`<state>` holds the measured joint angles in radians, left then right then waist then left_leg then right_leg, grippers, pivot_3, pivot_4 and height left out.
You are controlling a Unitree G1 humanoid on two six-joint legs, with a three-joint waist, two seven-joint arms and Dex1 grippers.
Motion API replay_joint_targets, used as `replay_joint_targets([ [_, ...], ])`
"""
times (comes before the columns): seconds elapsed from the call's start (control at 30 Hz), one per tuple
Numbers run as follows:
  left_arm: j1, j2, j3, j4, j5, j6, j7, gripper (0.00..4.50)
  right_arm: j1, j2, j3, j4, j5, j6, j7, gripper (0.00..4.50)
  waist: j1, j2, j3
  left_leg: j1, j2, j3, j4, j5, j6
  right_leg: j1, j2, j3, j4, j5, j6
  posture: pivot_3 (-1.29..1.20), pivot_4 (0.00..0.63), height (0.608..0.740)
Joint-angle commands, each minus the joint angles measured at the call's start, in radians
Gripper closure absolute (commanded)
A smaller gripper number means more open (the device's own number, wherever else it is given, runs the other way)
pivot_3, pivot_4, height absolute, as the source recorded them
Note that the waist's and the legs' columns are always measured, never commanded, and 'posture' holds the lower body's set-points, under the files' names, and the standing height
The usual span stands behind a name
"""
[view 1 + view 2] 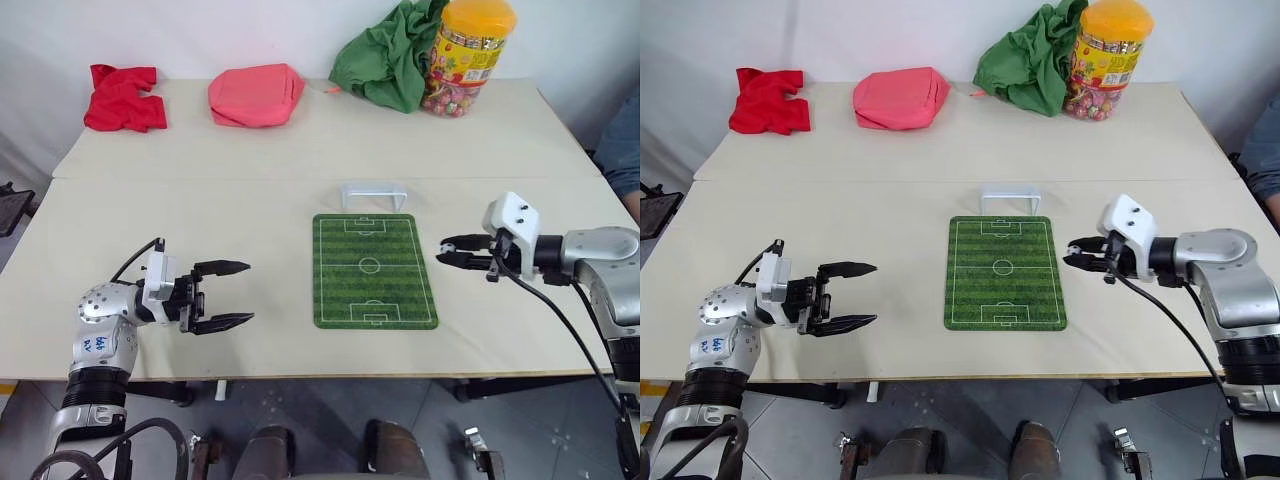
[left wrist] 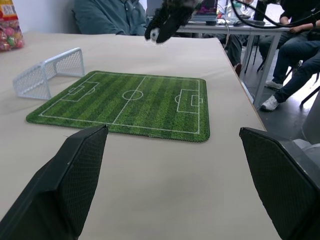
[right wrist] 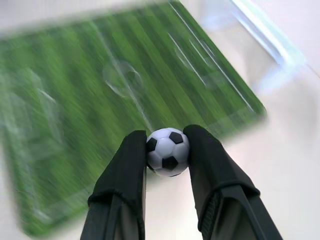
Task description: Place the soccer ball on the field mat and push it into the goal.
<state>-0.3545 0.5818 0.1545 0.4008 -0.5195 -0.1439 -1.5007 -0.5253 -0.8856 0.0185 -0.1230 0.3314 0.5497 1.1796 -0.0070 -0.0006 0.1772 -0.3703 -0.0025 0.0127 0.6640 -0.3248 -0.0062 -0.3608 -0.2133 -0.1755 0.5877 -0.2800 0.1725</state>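
Centrally on the beige worktop (image 1: 200, 215) I see the field mat (image 1: 374, 270), lying flat with its long side running away from me, and the goal (image 1: 373, 194) standing just beyond its far short edge, apart from the mat by a narrow strip of bare surface. My right pincer (image 1: 447, 250) is clamped on the soccer ball (image 3: 168, 151); the right wrist view shows the ball pinched between the two black fingers (image 3: 125, 175), raised above the worktop just beside the mat's right edge and pointing toward the pitch. My left pincer (image 1: 235, 295) hangs over bare worktop well to the left of the mat, its jaws apart with nothing between them, aimed level toward the mat. Along the far side of the worktop lie a red cloth (image 1: 124, 97), a pink folded cloth (image 1: 256, 95), a green cloth (image 1: 390, 55) and a candy jar with a yellow lid (image 1: 470, 55), the green cloth touching the jar. A person's sleeve (image 1: 622, 155) shows at the right edge.
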Motion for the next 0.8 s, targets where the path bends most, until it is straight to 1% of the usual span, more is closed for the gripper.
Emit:
replay_joint_targets([
  [0.03, 0.03, 0.011, -0.017, -0.024, 0.001, -0.031, -0.07, 0.0, -0.018, 0.014, 0.031, -0.154, 0.075, 0.101, -0.001, 3.65, 0.003, 0.0, 0.0, 0.0, 0.0, 0.0, 0.0, 0.0, 0.0, 0.0, 0.0, 0.0, 0.0, 0.0, 0.0, 0.0, 0.15, 0.74],
  [0.13, 0.046, 0.02, -0.044, -0.012, 0.027, -0.073, -0.09, 0.0, -0.009, 0.018, 0.078, -0.224, 0.094, 0.127, 0.014, 3.65, 0.008, 0.0, 0.0, -0.001, 0.0, 0.0, 0.001, 0.0, 0.0, 0.0, 0.0, 0.0, 0.0, 0.0, 0.0, 0.0, 0.15, 0.74],
  [0.27, 0.067, 0.001, -0.048, -0.039, -0.005, -0.074, -0.06, 0.0, -0.014, 0.043, 0.248, -0.21, -0.032, 0.046, 0.007, 3.65, 0.006, -0.001, 0.0, -0.001, 0.0, 0.0, 0.002, -0.001, 0.001, 0.0, 0.0, 0.0, 0.0, 0.0, 0.0, 0.0, 0.15, 0.74],
  [0.4, 0.089, 0.0, -0.046, -0.077, -0.026, -0.063, -0.054, 0.0, -0.02, 0.054, 0.319, -0.169, -0.071, -0.007, 0.044, 3.65, 0.003, -0.001, 0.0, -0.001, 0.0, 0.0, 0.001, -0.001, 0.0, -0.001, 0.0, 0.001, 0.0, 0.0, 0.0, 0.0, 0.15, 0.74],
  [0.5, 0.108, 0.01, -0.044, -0.089, -0.025, -0.069, -0.063, 0.0, -0.03, 0.066, 0.349, -0.123, -0.097, -0.048, 0.068, 3.65, 0.003, -0.001, 0.0, -0.001, 0.0, 0.0, 0.001, -0.001, 0.0, -0.001, 0.0, 0.001, 0.0, 0.0, 0.0, 0.0, 0.15, 0.74],
  [0.63, 0.13, 0.012, -0.033, -0.123, -0.038, -0.06, -0.042, 0.0, -0.044, 0.096, 0.364, -0.063, -0.098, -0.078, 0.108, 3.65, 0.002, -0.001, 0.0, -0.001, 0.0, 0.001, 0.001, -0.001, 0.0, -0.001, 0.0, 0.001, 0.0, 0.0, 0.0, 0.0, 0.15, 0.74],
  [0.8, 0.17, 0.018, -0.021, -0.169, -0.049, -0.049, -0.023, 0.0, -0.078, 0.128, 0.372, 0.049, -0.139, -0.149, 0.137, 3.65, 0.002, -0.001, 0.0, 0.0, 0.0, 0.001, 0.001, -0.001, 0.0, 0.0, 0.0, 0.001, 0.0, 0.0, 0.0, 0.0, 0.15, 0.74],
])
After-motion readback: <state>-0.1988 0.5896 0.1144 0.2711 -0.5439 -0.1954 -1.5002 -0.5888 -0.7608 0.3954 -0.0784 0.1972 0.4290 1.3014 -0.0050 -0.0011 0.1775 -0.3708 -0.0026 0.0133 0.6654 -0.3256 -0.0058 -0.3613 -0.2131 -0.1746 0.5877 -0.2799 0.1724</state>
